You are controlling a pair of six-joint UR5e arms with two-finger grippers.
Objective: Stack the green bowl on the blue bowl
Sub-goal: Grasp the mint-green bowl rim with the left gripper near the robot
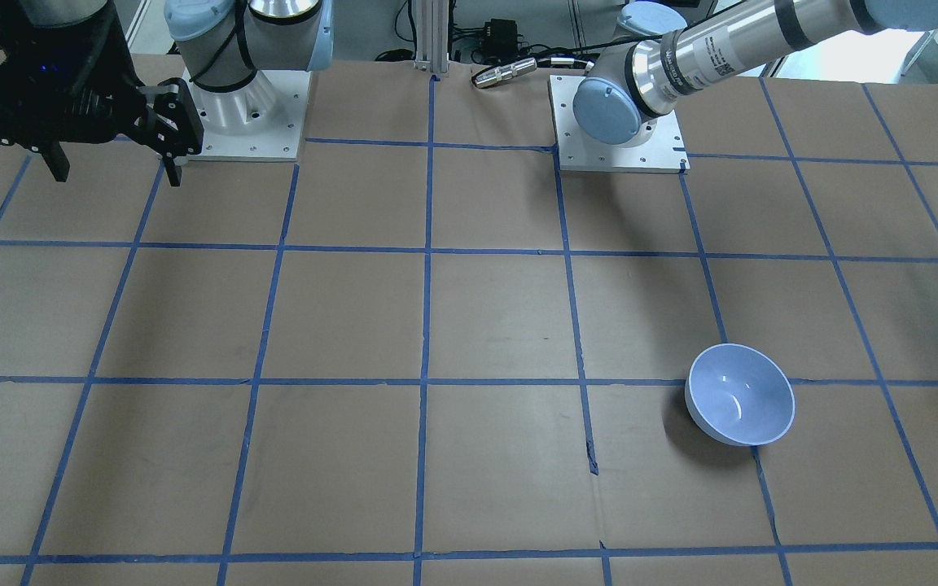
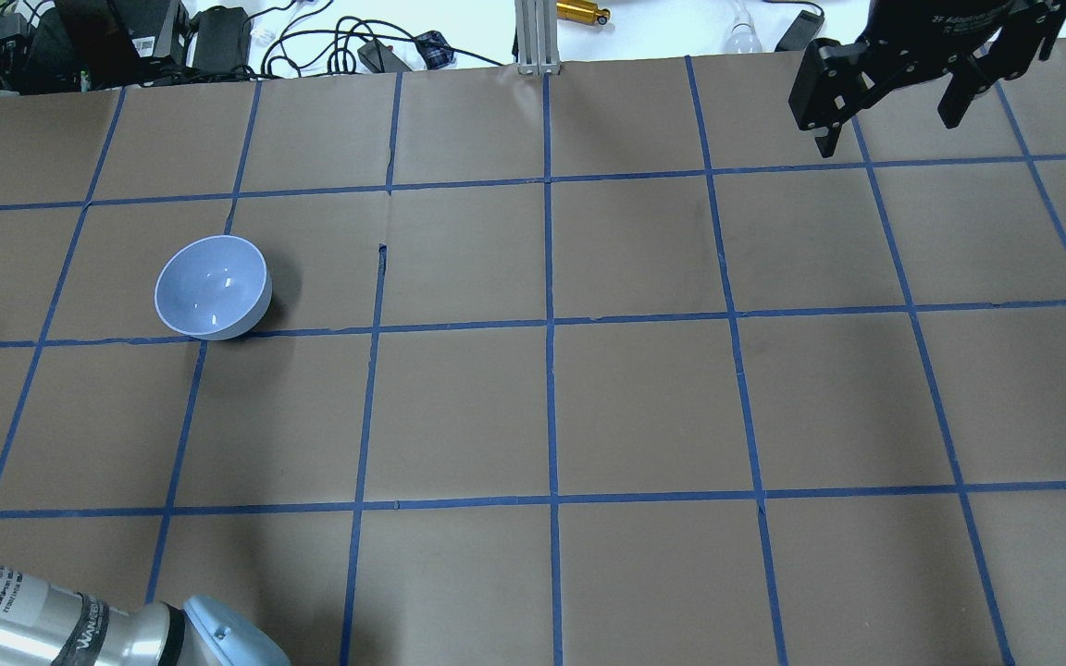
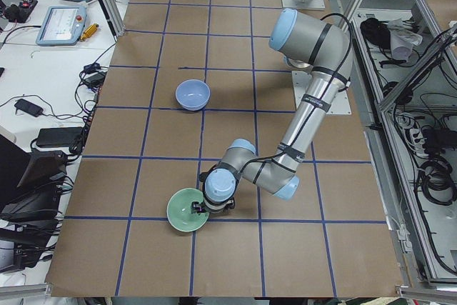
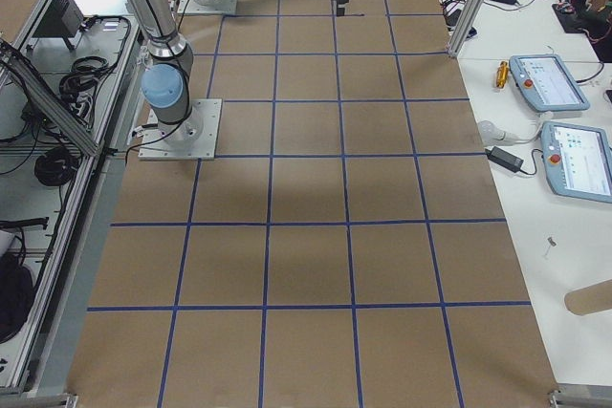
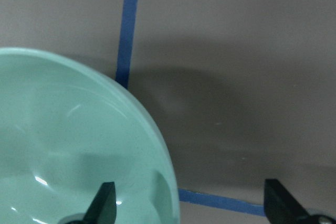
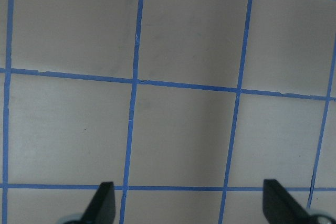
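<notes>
The green bowl [image 3: 187,211] sits upright near the table's end on my left side; it fills the lower left of the left wrist view [image 5: 68,145]. My left gripper [image 5: 191,203] is open and straddles its rim, with one fingertip [image 5: 105,199] inside the bowl and the other outside over the table. It shows at the bowl's edge in the exterior left view [image 3: 201,208]. The blue bowl [image 2: 212,287] stands upright and empty, apart from the green one, and shows too in the front view [image 1: 739,395]. My right gripper [image 2: 886,129] is open and empty, high over the far right.
Brown paper with a blue tape grid [image 2: 549,324] covers the table. Cables and boxes [image 2: 218,37] lie beyond the far edge. The arm bases [image 1: 241,122] stand on white plates. Tablets and tools [image 4: 564,121] lie on a side bench.
</notes>
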